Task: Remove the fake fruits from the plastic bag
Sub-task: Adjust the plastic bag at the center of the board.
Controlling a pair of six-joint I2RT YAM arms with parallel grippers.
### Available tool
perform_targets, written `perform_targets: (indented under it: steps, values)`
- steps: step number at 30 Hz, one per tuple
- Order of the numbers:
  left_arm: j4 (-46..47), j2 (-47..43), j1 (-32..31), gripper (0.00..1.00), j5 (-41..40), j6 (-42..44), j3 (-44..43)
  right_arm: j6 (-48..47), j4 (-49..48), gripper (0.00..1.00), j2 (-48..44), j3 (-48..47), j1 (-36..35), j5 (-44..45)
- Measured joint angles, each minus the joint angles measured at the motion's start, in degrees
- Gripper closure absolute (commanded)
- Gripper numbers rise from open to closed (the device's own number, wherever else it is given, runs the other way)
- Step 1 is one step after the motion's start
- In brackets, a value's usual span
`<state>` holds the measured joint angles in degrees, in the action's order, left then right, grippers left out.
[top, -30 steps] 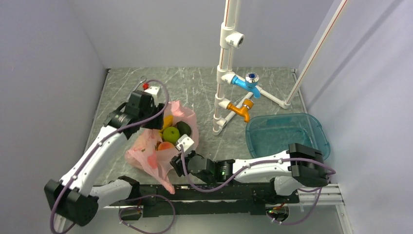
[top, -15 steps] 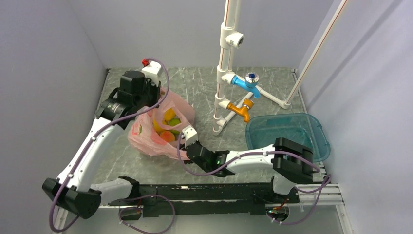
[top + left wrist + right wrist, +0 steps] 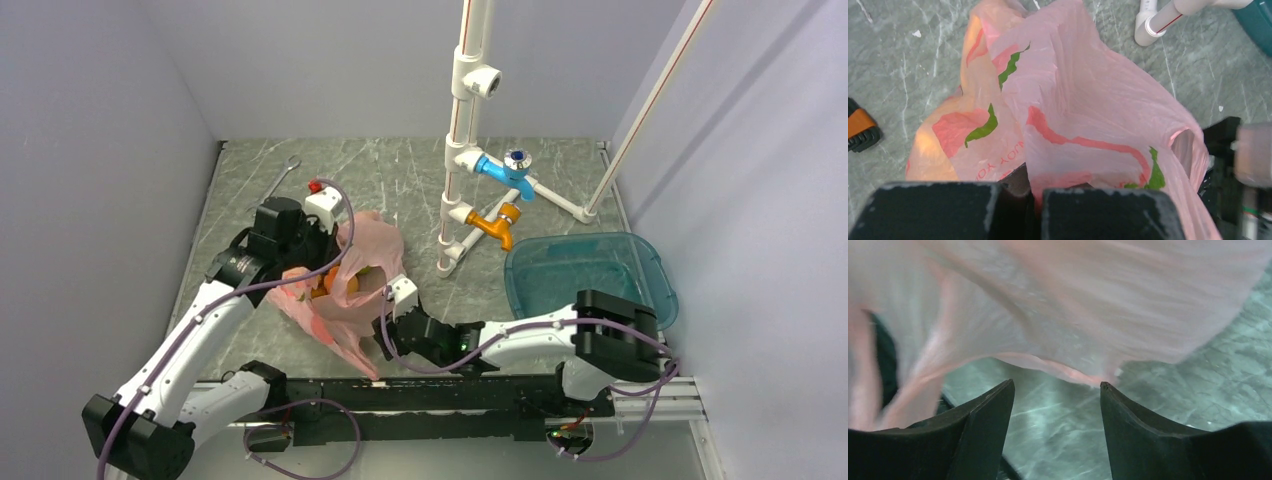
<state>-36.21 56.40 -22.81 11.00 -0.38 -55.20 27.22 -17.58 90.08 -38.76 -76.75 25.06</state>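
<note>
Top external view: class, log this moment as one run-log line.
left fingers: shut on thin pink plastic bag | right fingers: open, empty, near bag | glossy fake fruits: inside bag

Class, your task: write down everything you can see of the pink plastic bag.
The plastic bag is thin, crinkly, translucent pink film with red and green prints and some lettering. It slumps on the grey marbled table, left of centre, its top held up. The left end effector is shut on its film. The right end effector is open at the bag's near side, a loose hem hanging just beyond its fingertips, not pinched. Orange-yellow fruit glows dimly through the wall.
</note>
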Motion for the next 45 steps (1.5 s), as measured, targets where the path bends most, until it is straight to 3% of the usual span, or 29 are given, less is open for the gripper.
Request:
perform_targets:
  steps: [7,15,22,28,34,40,45]
  values:
    - [4.3,-5.1,0.0,1.0,1.7,0.8,2.6,-2.4,-8.1,0.27,-5.2,-0.3,-4.1,0.2]
    - [7.1,-5.2,0.0,1.0,8.1,2.8,0.4,-5.8,-16.6,0.66,4.3,-8.5,-4.0,1.2]
    - [11.6,-10.1,0.0,1.0,9.4,3.9,8.5,-5.6,-17.4,0.71,9.6,-13.3,-3.5,6.7]
    - [11.8,-11.5,0.0,1.0,4.0,4.2,9.5,-0.2,-13.4,0.65,8.6,-11.7,-1.0,16.1]
    - [11.7,-11.5,0.0,1.0,-2.1,4.2,9.5,5.0,-6.4,0.59,0.6,-4.1,-1.0,22.5]
    - [11.6,-11.2,0.0,1.0,-2.7,4.2,9.5,1.5,-5.9,0.4,-3.0,-2.6,-4.7,16.8]
    - [11.8,-11.1,0.0,1.0,-0.9,4.2,9.5,1.0,-10.4,0.35,-7.8,0.6,-9.2,7.6]
